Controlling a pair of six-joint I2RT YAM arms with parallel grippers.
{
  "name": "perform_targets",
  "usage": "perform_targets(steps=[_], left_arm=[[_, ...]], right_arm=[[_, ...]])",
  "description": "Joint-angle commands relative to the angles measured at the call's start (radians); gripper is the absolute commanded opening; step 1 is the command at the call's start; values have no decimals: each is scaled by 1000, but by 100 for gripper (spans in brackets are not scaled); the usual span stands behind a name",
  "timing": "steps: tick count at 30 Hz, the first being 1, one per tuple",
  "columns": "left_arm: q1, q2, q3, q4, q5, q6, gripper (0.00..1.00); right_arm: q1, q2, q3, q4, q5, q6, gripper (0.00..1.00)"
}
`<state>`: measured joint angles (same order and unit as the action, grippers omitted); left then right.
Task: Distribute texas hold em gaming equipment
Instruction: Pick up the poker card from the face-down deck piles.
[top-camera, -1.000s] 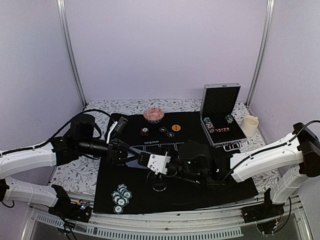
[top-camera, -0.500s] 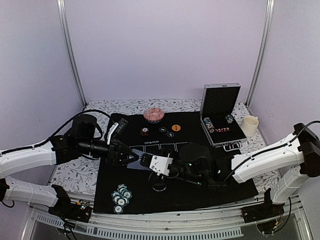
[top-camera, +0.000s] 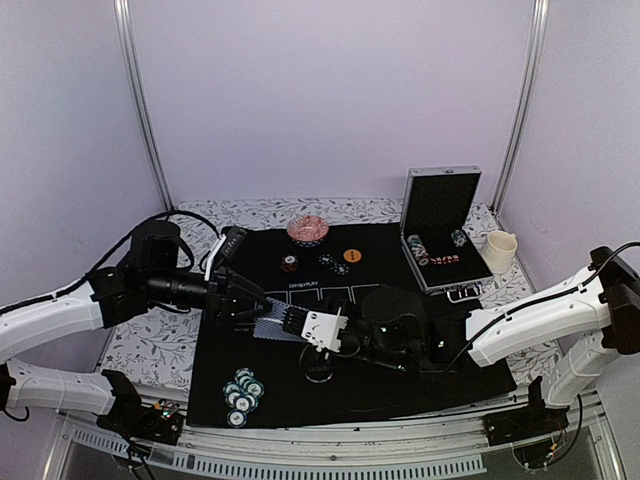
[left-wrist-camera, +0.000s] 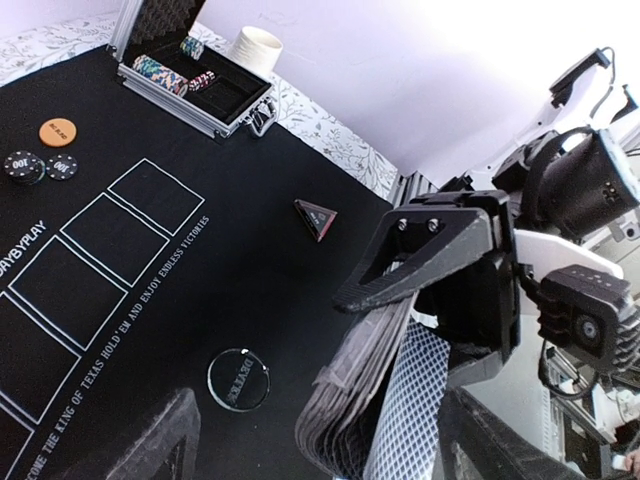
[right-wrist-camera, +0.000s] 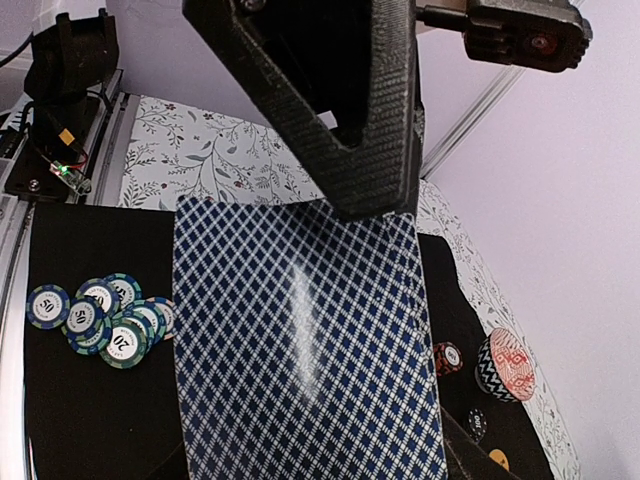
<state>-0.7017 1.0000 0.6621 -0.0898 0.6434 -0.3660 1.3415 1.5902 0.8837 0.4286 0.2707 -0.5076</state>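
Observation:
My right gripper (top-camera: 303, 326) is shut on a deck of blue-grey diamond-backed cards (top-camera: 268, 326) and holds it above the mat's left middle. The card back fills the right wrist view (right-wrist-camera: 300, 340), and the bent deck edges show in the left wrist view (left-wrist-camera: 350, 390). My left gripper (top-camera: 243, 308) is open, its fingers (left-wrist-camera: 150, 445) wide on either side of the deck without touching it. Teal chips (top-camera: 241, 392) lie near the mat's front left. An orange button (top-camera: 351, 256), black chips (top-camera: 331, 262) and a red chip (top-camera: 289, 264) lie at the back. A round dealer button (left-wrist-camera: 238, 379) and the red-edged triangle (left-wrist-camera: 315, 218) lie on the mat.
The black mat (top-camera: 290, 405) with white rectangles covers the table's middle. An open silver case (top-camera: 445, 255) holding chips and a cream cup (top-camera: 498, 250) stand at the back right. A red-patterned round stack (top-camera: 308, 230) sits at the mat's back edge.
My left arm has drawn back to the left, so more of the deck shows between the two grippers. The right gripper has stayed almost in place with the deck.

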Motion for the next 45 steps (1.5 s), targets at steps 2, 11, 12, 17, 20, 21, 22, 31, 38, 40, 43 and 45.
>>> perform_targets(steps=[2, 11, 12, 17, 20, 21, 22, 31, 38, 40, 43, 45], left_arm=[[19, -9, 33, -69, 13, 28, 81], [21, -35, 44, -115, 41, 59, 44], [21, -38, 43, -117, 42, 61, 41], [21, -39, 42, -107, 56, 59, 28], [21, -34, 45, -104, 75, 59, 20], [21, -34, 45, -102, 82, 59, 18], [21, -34, 45, -98, 90, 58, 15], [21, -47, 47, -92, 107, 54, 0], [29, -71, 43, -76, 99, 42, 0], [30, -67, 35, -68, 94, 37, 0], [31, -40, 18, -47, 106, 21, 0], [30, -21, 18, -40, 121, 17, 0]], right_arm=[[-3, -39, -10, 38, 0, 23, 54], [-8, -38, -11, 37, 3, 24, 53], [-8, -38, -12, 36, 2, 24, 53], [-8, -38, -12, 35, 5, 24, 53], [-10, -40, -11, 33, 4, 24, 53], [-10, -40, -11, 32, 5, 24, 53], [-10, -40, -11, 31, 5, 24, 53], [-19, -42, -24, 24, 10, 40, 53], [-27, -64, -47, 23, 12, 58, 52], [-27, -69, -54, 21, 12, 63, 52], [-27, -72, -53, 21, 10, 67, 52], [-27, -72, -50, 22, 6, 67, 52]])
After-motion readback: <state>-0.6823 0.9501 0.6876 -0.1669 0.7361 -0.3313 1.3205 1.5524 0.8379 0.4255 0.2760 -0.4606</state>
